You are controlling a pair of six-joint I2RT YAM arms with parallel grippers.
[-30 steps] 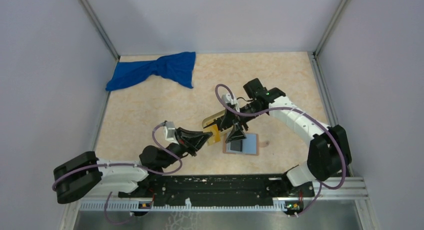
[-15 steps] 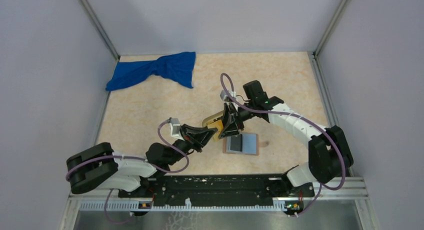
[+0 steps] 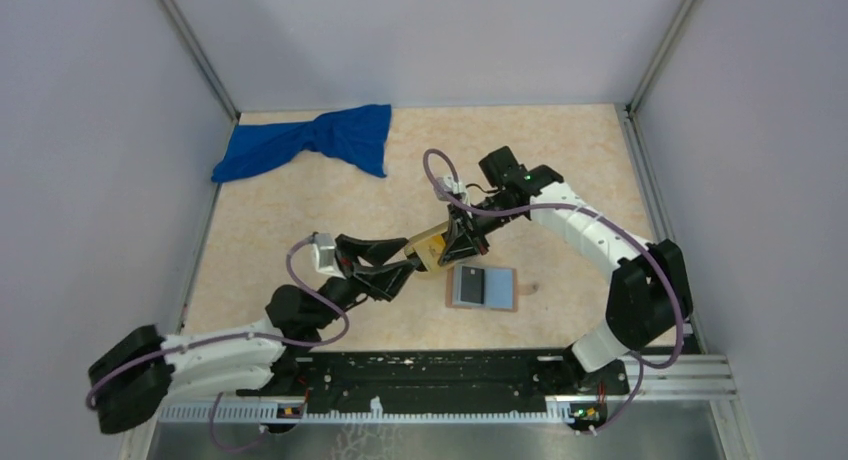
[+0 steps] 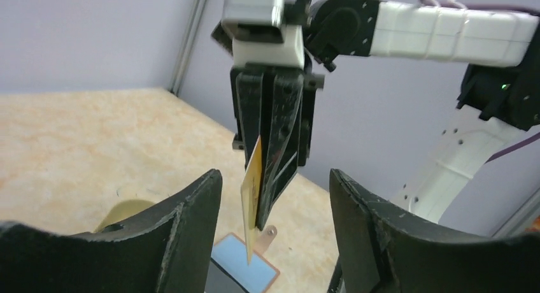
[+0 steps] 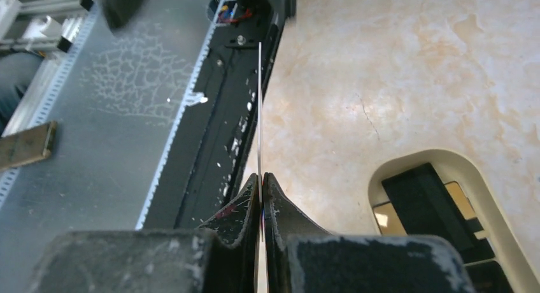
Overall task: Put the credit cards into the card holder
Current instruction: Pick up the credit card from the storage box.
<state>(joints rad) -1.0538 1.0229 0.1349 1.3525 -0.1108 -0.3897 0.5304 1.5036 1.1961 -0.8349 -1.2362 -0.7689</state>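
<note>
The right gripper pinches a thin card, yellow I think, up in the air. The left gripper is spread wide near it. The card holder lies open on the table.

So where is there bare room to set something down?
Bare tabletop: far right, between blue cloth and right wall; and left, between cloth and left arm. Crowded middle: left gripper, right gripper pinching a yellow card, tan tray, card holder.
</note>
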